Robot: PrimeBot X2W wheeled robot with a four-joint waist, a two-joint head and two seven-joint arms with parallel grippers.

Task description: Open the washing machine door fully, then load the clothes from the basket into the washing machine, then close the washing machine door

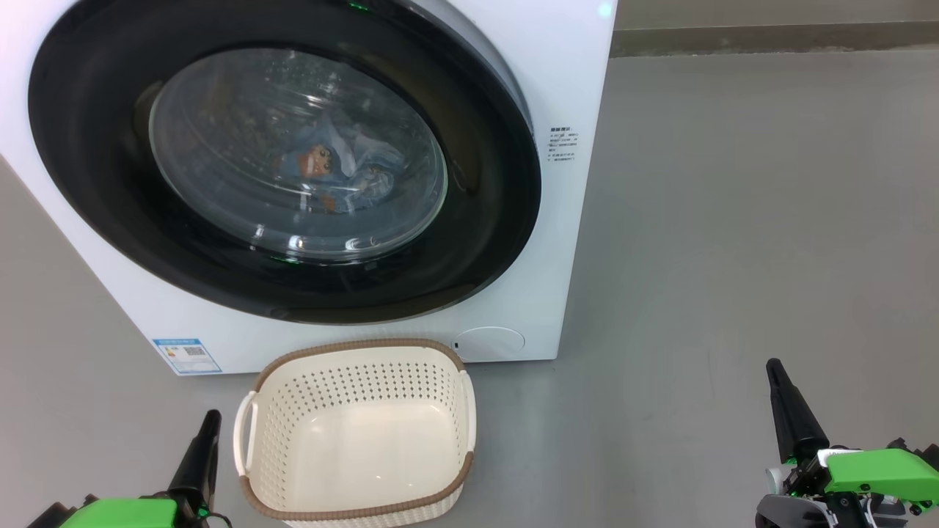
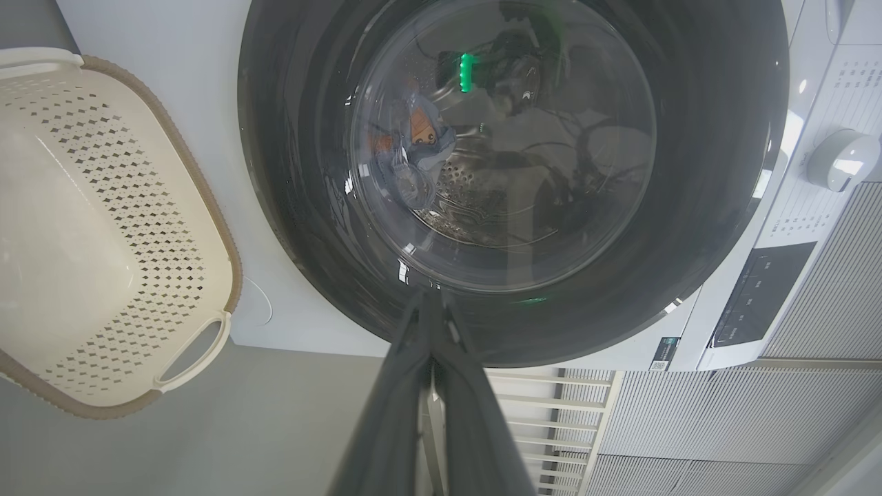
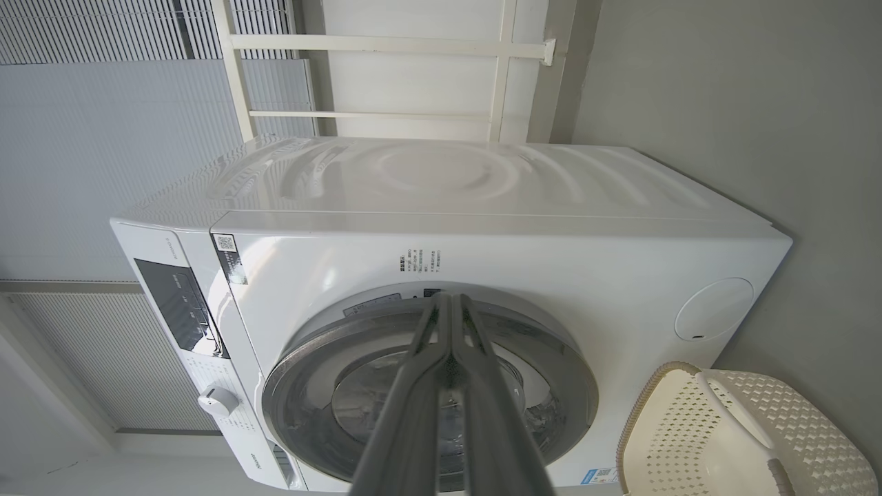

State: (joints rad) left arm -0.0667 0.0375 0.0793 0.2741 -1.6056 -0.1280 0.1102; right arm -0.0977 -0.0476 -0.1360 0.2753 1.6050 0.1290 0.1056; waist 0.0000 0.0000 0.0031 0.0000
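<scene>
left gripper [image 1: 210,419]: near left, fingers pressed together, holding nothing, just left of the basket
right gripper [image 1: 775,370]: near right, fingers together, holding nothing, well apart from the basket
basket [image 1: 352,345]: on the floor [image 1: 733,220], just before the machine front, empty
washing machine door [image 1: 95,169]: shut, flush to the front
clothes [image 1: 334,165]: inside, behind the door glass; denim-blue piece with an orange patch shows
washing machine [image 1: 579,242]: far, white

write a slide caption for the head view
Door shut, clothes inside the washing machine, empty basket in front, left hand and right hand shut, low at either side.
</scene>
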